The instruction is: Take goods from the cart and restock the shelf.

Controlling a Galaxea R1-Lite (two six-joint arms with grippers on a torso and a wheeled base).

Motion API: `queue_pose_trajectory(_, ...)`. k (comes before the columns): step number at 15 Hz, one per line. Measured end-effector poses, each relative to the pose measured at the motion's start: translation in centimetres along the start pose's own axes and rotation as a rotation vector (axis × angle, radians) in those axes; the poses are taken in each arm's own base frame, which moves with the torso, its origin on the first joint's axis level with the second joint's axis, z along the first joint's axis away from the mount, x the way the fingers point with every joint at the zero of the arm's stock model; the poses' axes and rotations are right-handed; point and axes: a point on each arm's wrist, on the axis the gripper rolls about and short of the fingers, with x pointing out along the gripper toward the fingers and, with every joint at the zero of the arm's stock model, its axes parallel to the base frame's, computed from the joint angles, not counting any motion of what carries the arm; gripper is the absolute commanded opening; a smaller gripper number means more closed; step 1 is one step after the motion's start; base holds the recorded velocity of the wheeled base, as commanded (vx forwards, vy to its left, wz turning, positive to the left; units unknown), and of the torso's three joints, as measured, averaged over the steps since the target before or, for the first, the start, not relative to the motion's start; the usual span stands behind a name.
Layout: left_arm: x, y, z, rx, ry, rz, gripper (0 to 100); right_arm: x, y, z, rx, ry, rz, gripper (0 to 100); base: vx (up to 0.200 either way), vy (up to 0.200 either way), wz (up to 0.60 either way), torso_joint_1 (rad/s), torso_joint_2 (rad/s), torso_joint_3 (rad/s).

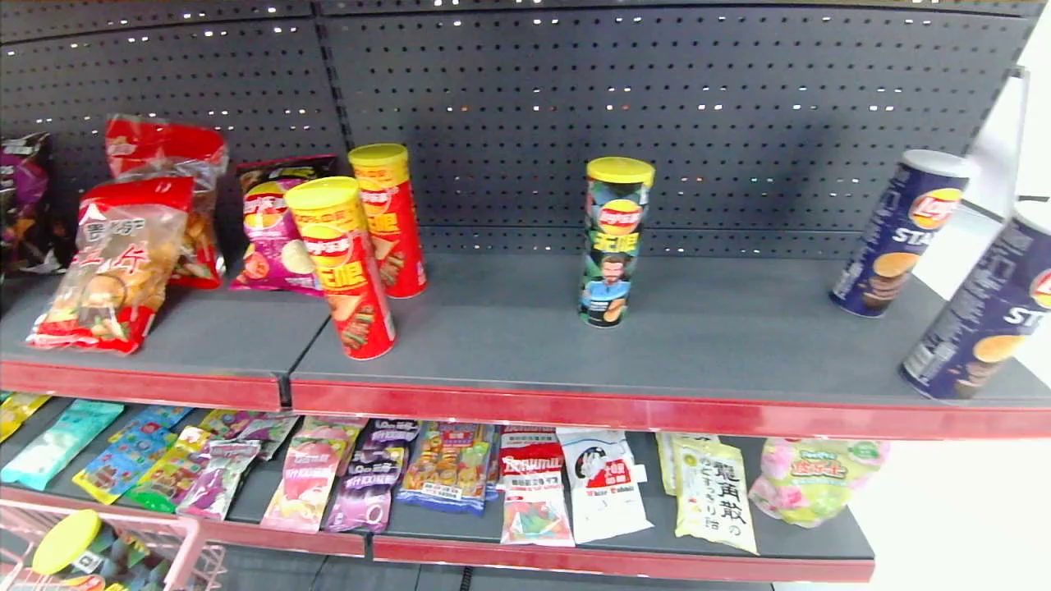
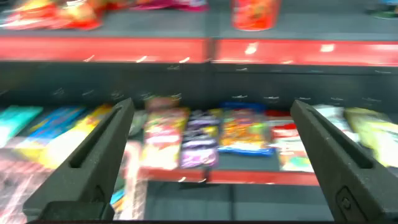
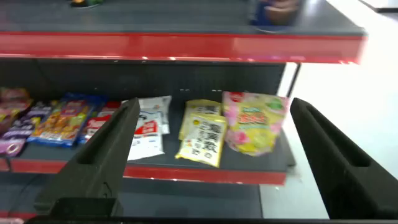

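Note:
The upper shelf (image 1: 509, 328) carries two red chip cans (image 1: 341, 263) with yellow lids, a dark green-and-black can (image 1: 614, 242) in the middle, and two blue cans (image 1: 899, 234) at the right end. The pink wire cart (image 1: 185, 550) shows at the bottom left, with a yellow-lidded can (image 1: 66, 542) lying in it. My left gripper (image 2: 211, 155) is open and holds nothing; it faces the lower shelf's candy packets (image 2: 186, 137). My right gripper (image 3: 214, 162) is also open with nothing in it, in front of a pink-green bag (image 3: 255, 121) at that shelf's right end.
Red snack bags (image 1: 115, 263) and a purple chip bag (image 1: 275, 230) lean at the upper shelf's left. Free room lies between the green can and the blue cans. The lower shelf (image 1: 624, 558) holds a row of several flat packets. A red lip (image 1: 657, 414) edges the upper shelf.

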Motion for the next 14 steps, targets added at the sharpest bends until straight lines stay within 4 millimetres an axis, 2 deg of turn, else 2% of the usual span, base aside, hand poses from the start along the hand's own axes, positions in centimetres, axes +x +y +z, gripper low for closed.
queue_pose_trajectory(8,0.0,0.0,0.01,0.0,-0.001,0.001,100,0.0,0.0,0.0,0.0,0.0,0.001,100,0.0,0.0,0.6,0.003,0.0,0.002)
queue_pose_trajectory(14,0.0,0.0,0.02,0.001,-0.001,0.001,100,0.0,0.0,0.01,0.002,-0.001,0.001,100,0.0,0.0,0.0,-0.014,0.04,0.022)
